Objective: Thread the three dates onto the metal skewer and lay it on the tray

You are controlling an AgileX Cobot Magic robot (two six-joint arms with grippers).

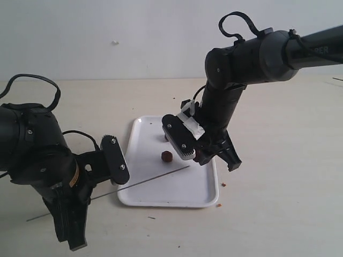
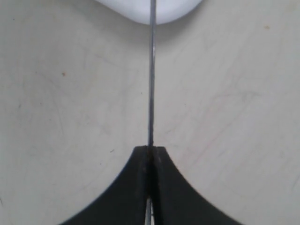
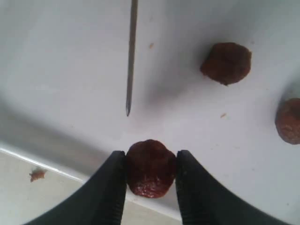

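The left gripper (image 2: pixel 150 151) clamps the metal skewer (image 2: pixel 151 84); the right gripper (image 3: pixel 151 158) clamps one date (image 3: pixel 149 176). The tip looks off-centre, so it may glance off.

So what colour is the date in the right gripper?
The date is dark reddish-brown; right wrist view.

You are working over a smooth pale beige tabletop (image 1: pixel 278 134), and the left wrist view shows faint scuffs and scratches on it. Near its middle a flat white rectangular tray (image 1: pixel 177 193) with rounded corners and a low rim rests directly on the surface. Tiny reddish-brown crumbs (image 1: pixel 223 184) lie on the bare top just beside the tray's front right corner. A thin dark fleck (image 1: pixel 151 217) lies near the tray's front edge.
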